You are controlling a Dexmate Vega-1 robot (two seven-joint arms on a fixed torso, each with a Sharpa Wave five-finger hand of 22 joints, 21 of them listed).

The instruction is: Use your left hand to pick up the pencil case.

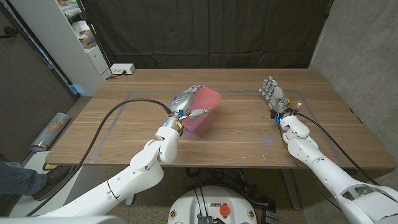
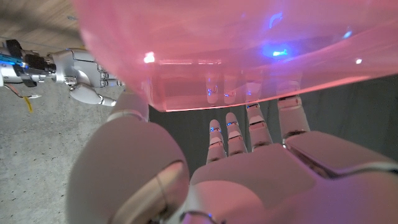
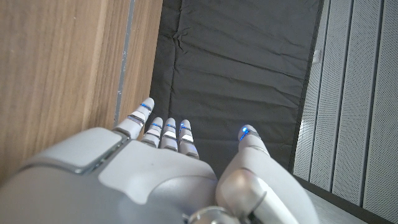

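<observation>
The pencil case is a translucent pink box at the middle of the wooden table, and it looks tilted. My left hand grips it: the fingers wrap its left side and the thumb presses on its near face. In the left wrist view the pink pencil case spans the picture, with my left hand's fingers reaching behind it. My right hand stands at the right of the table with its fingers apart, holding nothing. It is also in the left wrist view as my right hand, and from behind as my right hand.
A white power strip lies at the table's far left corner. A white shelf stands beyond the left edge, with a roll on the floor below. A person's leg shows at the lower left.
</observation>
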